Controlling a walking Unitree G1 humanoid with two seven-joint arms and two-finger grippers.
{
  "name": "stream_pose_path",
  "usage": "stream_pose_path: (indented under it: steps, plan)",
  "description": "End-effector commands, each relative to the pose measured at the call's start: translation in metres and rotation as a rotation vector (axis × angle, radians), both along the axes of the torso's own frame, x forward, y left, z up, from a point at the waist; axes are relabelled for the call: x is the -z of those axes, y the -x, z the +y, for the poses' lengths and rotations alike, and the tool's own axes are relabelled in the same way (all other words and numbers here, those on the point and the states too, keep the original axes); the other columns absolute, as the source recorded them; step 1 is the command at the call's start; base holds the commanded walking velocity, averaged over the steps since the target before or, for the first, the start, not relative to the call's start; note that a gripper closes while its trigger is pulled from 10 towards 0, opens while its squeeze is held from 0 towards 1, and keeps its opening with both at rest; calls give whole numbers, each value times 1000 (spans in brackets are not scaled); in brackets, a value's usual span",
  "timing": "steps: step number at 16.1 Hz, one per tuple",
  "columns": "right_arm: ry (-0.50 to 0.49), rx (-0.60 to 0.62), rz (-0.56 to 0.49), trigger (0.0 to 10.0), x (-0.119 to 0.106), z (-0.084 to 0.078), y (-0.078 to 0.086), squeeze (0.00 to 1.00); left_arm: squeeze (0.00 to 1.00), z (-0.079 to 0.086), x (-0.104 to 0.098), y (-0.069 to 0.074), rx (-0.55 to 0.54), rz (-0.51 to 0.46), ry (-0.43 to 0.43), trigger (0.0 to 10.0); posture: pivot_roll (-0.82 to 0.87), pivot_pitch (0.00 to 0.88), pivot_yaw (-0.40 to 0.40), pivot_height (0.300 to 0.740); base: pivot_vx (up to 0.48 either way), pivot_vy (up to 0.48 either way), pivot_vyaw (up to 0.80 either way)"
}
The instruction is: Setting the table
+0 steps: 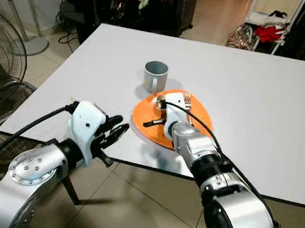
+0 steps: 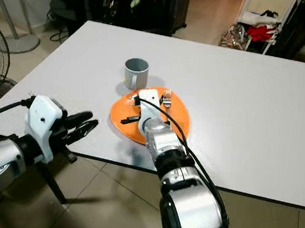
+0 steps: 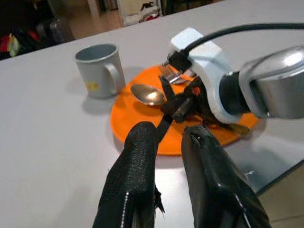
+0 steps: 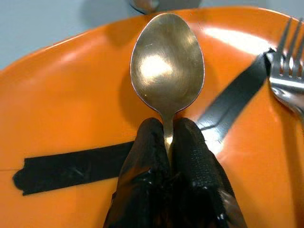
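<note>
Right gripper [image 4: 168,137] clamped on spoon [image 4: 167,71] over orange plate [image 1: 141,118] | fork [image 4: 287,71] at spoon's 3 o'clock | left gripper [image 1: 115,129] slightly parted, idle

Even bright indoor light, soft shadows on the tabletop [image 1: 264,104], glare spot on the spoon [image 4: 167,61] and orange plate [image 4: 71,104], wrist-view fingers [image 3: 133,180] slightly soft, background dim.

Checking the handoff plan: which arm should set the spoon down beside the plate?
Right. The right gripper is shut on the spoon over the orange plate; the left gripper hovers off the table edge.
</note>
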State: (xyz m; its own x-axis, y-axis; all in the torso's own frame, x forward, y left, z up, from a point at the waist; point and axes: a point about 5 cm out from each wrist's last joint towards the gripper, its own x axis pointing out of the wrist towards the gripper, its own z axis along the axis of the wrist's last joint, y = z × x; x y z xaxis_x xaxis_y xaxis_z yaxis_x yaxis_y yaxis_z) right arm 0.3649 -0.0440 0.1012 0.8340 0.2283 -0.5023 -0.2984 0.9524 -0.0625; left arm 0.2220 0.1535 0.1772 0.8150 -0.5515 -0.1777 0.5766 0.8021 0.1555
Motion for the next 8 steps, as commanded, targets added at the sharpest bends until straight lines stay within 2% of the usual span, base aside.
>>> stream_pose_path:
  steps: [1, 8]
  plan:
    - [4, -3, -9, 10000, -2, 2, -2, 0, 0, 0, -3, 3, 15, -2, -2, 10000, 8, 31, 18, 740, 0, 0, 0]
    - [-18, 45, -36, 10000, -11, 4, -9, 0, 0, -2, -2, 9, 30, 16, 3, 10000, 23, 59, 6, 740, 0, 0, 0]
